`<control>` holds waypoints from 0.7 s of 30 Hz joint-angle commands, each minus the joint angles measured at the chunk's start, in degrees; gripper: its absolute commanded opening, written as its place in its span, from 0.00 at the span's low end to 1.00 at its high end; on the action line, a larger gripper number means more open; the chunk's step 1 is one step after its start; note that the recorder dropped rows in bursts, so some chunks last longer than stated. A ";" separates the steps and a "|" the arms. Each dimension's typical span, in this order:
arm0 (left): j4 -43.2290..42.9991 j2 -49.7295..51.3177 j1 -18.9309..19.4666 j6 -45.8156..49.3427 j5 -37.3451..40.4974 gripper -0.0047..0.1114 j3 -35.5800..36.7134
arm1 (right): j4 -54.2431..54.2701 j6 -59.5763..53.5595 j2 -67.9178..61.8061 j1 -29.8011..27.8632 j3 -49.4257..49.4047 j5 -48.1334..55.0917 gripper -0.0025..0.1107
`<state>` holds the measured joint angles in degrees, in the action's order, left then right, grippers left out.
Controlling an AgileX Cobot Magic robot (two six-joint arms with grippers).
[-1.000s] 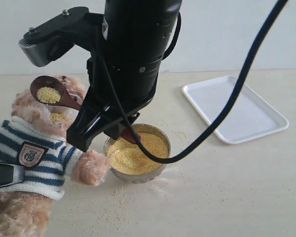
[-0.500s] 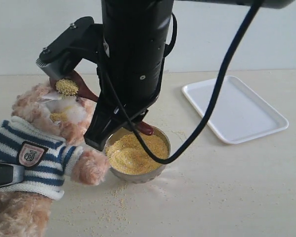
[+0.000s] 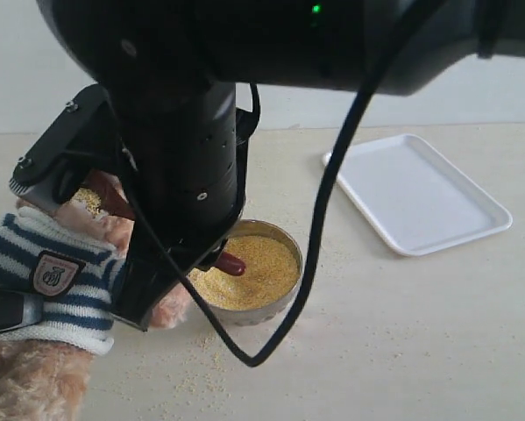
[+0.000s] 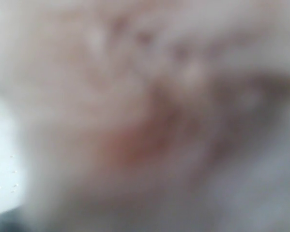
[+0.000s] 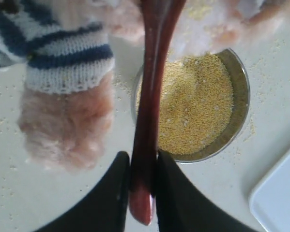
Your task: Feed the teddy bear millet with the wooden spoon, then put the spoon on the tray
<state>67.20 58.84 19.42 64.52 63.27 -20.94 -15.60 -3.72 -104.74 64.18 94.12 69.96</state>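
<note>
The teddy bear (image 3: 60, 272) in its striped sweater sits at the left, its head mostly hidden behind my right arm (image 3: 183, 175). My right gripper (image 5: 143, 157) is shut on the dark wooden spoon (image 5: 152, 72). The handle end (image 3: 231, 263) sticks out over the metal bowl (image 3: 284, 294) of millet (image 3: 258, 263). The spoon's bowl end reaches the bear's face and is largely hidden. The white tray (image 3: 420, 193) lies at the right. The left wrist view is a blur of tan fur. A grey-black part (image 3: 3, 311), probably my left gripper, presses on the bear's side.
Loose millet grains (image 3: 201, 360) are scattered on the tabletop in front of the bowl. The bear's furry paw (image 5: 62, 125) lies right beside the bowl rim (image 5: 241, 111). A black cable (image 3: 332, 175) hangs across the space between bowl and tray.
My right arm has moved down, bringing the loaded spoon from above the bear's head to its face. The arm now covers the bear's head.
</note>
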 commanded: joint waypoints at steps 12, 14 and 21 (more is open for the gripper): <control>1.25 -0.44 0.03 0.20 0.86 0.08 0.13 | -14.98 6.56 0.11 4.17 -2.43 0.00 0.03; 1.25 -0.44 0.03 0.20 0.86 0.08 0.13 | -16.84 7.15 0.11 4.41 -2.82 0.00 0.03; 1.25 -0.44 0.03 0.20 0.86 0.08 0.13 | -20.84 8.49 0.11 5.63 -2.82 0.00 0.03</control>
<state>67.20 58.84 19.42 64.52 63.27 -20.94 -34.59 4.00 -104.88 69.60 91.46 69.96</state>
